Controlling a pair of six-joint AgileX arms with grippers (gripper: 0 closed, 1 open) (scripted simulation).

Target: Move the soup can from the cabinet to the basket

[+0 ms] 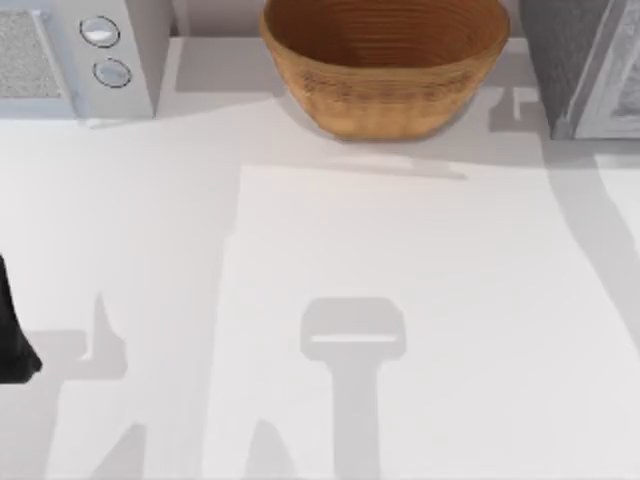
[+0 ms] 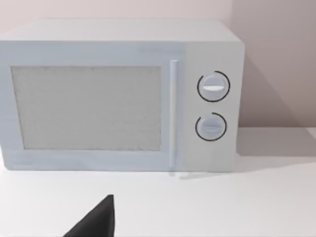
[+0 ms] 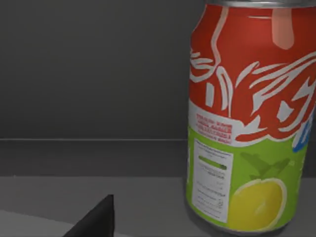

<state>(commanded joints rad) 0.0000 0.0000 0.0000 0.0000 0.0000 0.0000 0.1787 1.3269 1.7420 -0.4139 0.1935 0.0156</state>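
Soup can [image 3: 249, 118] upright inside cabinet [image 1: 580, 60] — basket [image 1: 385, 65] beside cabinet empty; right gripper close by can, grip indiscernible.

Basket [image 1: 385, 70] at table's [image 1: 320, 300] back, between microwave [image 1: 70, 55] left and cabinet [image 1: 585, 65] right

Left arm [image 1: 15, 335] at the table's left edge — dark, low, parked.
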